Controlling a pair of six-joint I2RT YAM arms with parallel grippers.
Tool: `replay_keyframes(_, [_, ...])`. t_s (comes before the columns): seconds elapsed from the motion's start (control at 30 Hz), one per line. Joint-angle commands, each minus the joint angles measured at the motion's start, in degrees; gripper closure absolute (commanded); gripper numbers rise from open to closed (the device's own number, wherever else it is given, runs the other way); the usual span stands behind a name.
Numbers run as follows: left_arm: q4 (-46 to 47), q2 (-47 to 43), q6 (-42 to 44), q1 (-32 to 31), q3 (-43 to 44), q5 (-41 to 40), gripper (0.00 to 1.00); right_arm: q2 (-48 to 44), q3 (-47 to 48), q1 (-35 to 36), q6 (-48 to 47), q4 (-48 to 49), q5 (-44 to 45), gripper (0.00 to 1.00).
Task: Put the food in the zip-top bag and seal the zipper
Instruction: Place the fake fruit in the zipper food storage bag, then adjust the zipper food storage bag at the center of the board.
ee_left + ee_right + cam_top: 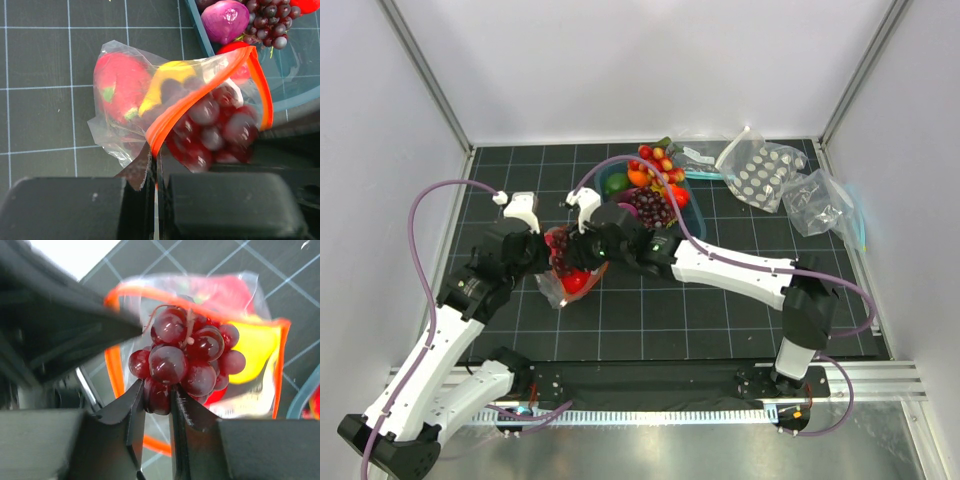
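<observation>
Though from above my left claw (550,260) and right claw (580,254) crowd over the zip-top bag (560,290) just beside the blue tray (698,218), open mat (650,320) lies on its near side. At my left wrist, the fingers (70,210) are pressed together on the bag's edge by the orange-red zipper (190,101), whose mouth I should hold wide. At my right wrist, the claw pinches the grape bunch (185,360) at the mouth; I'd push deeper, past the yellow fruit (252,352), before releasing.

The zip-top bag (120,130) is pinched at its edge between the closed fingers of the left gripper (156,182). Its orange-red zipper (200,95) is spread open. 1 grape cluster (215,132) is seen at the mouth; at least 2 red fruits (117,82) and 1 yellow piece (167,77) are contained inside.
</observation>
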Motion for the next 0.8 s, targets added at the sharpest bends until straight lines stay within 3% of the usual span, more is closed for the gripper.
replay_keyframes(0.0, [2.38, -0.80, 0.40, 0.29, 0.14, -0.21, 1.00, 3.06, 3.62, 0.08, 1.86, 5.69, 3.61, 0.64])
replay_keyframes(0.07, [2.38, -0.97, 0.31, 0.29, 0.14, -0.30, 1.00, 4.99, 4.14, -0.10, 2.13, 5.08, 4.49, 0.47])
replay_keyframes(0.1, [2.38, -1.06, 0.31, 0.29, 0.23, -0.30, 1.00, 5.78, 5.28, -0.10, 2.13, 3.25, 4.75, 0.29])
replay_keyframes(0.2, [2.38, -1.15, 0.31, 0.29, 0.14, -0.39, 1.00, 5.36, 5.99, -0.10, 2.22, 0.60, 6.33, 0.17])
replay_keyframes(0.57, [2.03, -0.80, 0.31, 0.21, 0.14, -1.18, 1.00, -11.25, -4.81, -0.10, 1.69, 0.16, 9.32, 0.16])
replay_keyframes(0.77, [2.03, -0.89, 0.31, 0.29, 0.23, -1.18, 1.00, -15.83, -5.79, -0.10, 1.51, -8.62, 17.75, 0.24])
